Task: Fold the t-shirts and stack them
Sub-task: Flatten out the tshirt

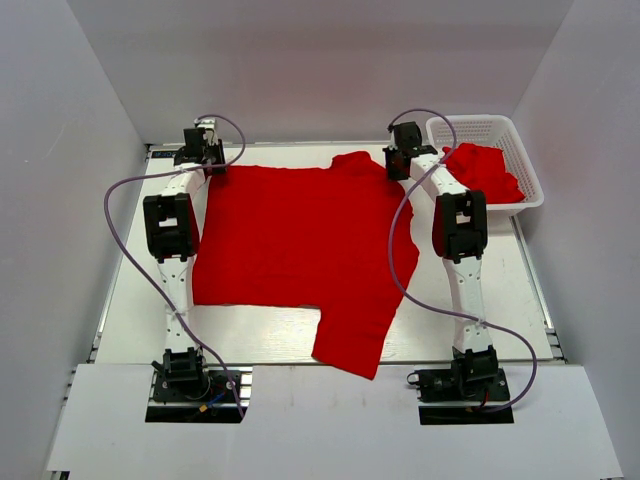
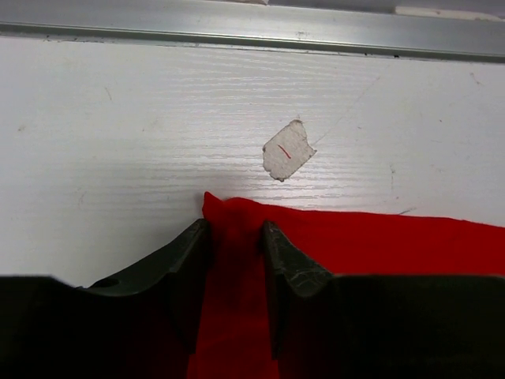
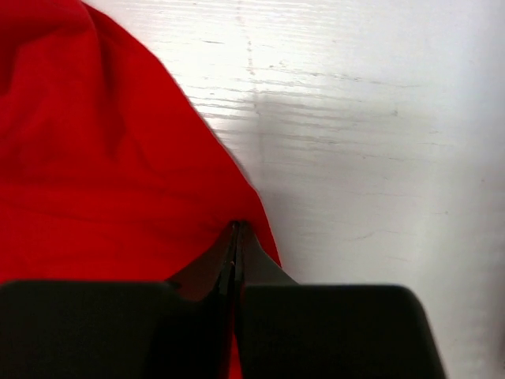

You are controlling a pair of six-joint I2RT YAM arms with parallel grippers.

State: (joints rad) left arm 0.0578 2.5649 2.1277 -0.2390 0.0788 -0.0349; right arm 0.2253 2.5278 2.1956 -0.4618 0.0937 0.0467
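We see a bright red spread t-shirt (image 1: pixel 290 240) lying flat and wide across the middle of the white table (image 1: pixel 450 320), its body stretching between the two arms and one sleeve trailing towards the near edge. The left tool (image 2: pixel 235 233) sits at the shirt's far left corner. Its two dark fingers (image 2: pixel 193 253) are drawn in to a narrow gap packed with red cloth, closing on that corner, whose tip pokes out just beyond the fingertips. Just past the tip, the table shows a small grey chipped patch (image 2: pixel 288 150). The right tool (image 3: pixel 237 233) is at the shirt's far right part, near the collar, its fingers pressed almost together and pinching the cloth's edge, with bare table to their right. A second, crumpled t-shirt (image 1: pixel 483 172) lies bunched in the white lattice basket (image 1: pixel 500 128) at the table's far right corner, just beside the right arm.
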